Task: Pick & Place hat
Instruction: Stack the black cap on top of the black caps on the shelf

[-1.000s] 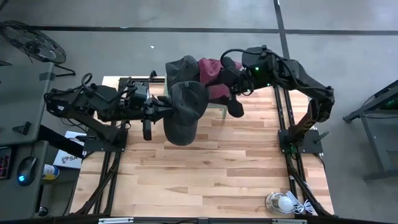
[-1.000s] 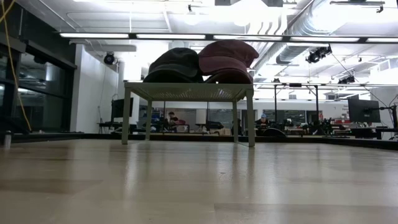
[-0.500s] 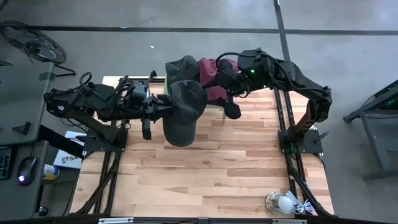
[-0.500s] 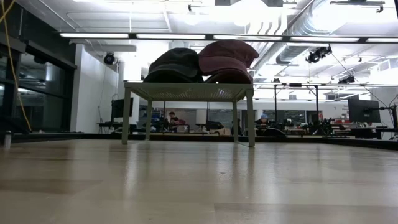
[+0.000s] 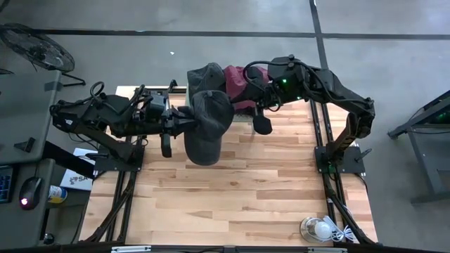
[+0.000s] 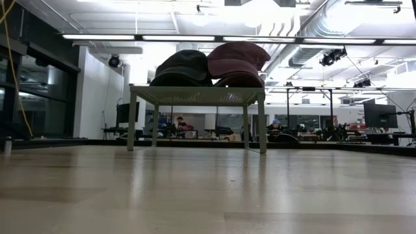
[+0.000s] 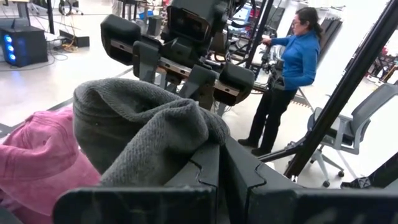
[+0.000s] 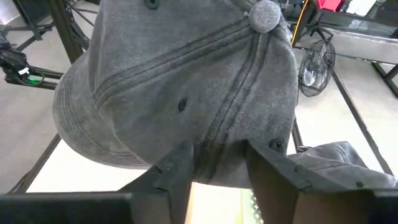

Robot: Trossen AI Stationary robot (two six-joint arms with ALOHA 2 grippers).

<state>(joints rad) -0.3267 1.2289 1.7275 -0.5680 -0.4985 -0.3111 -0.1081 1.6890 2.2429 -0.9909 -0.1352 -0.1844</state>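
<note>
Grey hat (image 5: 207, 125) hung in the air above the desk (image 5: 246, 190), pinched at one side by your left claw (image 5: 184, 121), which was closed tight on a fold of its fabric. In the left wrist view, that fold bunched up just past the claw's fingers.

Your right claw (image 8: 221, 152) faced the same hat from the opposite side. Its fingers stood partly apart, with nothing gripped between them. In the right wrist view the hat filled the space straight ahead of that claw, crown button uppermost, and its lower edge sat right at the gap between the fingers. Whether the fingers touched the cloth could not be told.

Seen from above, the hat's long axis, from crown to brim, ran across the line joining the two claws, so each claw met a side of it and not an end. The left claw was the nearer, since it already held the hat; the right was just beside it.

Under and behind the right claw sat a small stand (image 6: 195, 95) carrying maroon hats (image 6: 237, 62) and a dark hat (image 6: 182, 68).

Judging from this, the coming move turned on the right claw closing squarely on the edge in front of it.
</note>
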